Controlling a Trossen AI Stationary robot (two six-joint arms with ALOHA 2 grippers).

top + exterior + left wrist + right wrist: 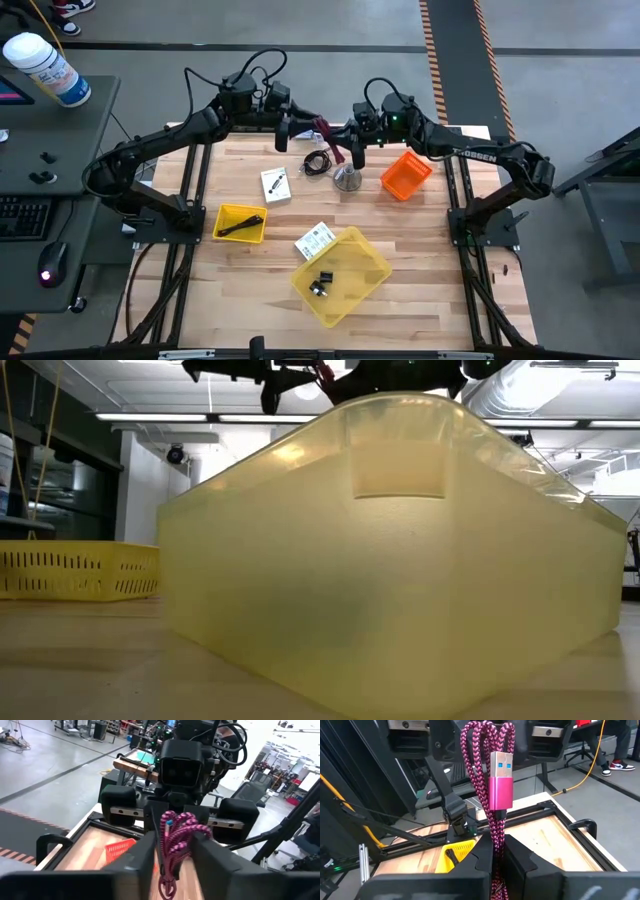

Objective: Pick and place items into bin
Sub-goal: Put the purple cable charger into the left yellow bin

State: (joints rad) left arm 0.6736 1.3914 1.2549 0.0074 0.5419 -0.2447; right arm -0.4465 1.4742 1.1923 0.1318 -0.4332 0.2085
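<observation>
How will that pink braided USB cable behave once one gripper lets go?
The pink braided cable, folded in loops, looks floppy, so loops would probably sag. It seems light. The right gripper, shut on it, likely holds; the left gripper flanks it.

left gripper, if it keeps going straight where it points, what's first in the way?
Most likely the right gripper: in the left wrist view it sits dead ahead, just past the pink braided cable between the left gripper's jaws. Depth between them is unclear.

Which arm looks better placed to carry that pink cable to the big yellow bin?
Probably the right: its gripper is shut on the cable. The left gripper only flanks the loops, and looks less settled. The bin lies about midway.
</observation>
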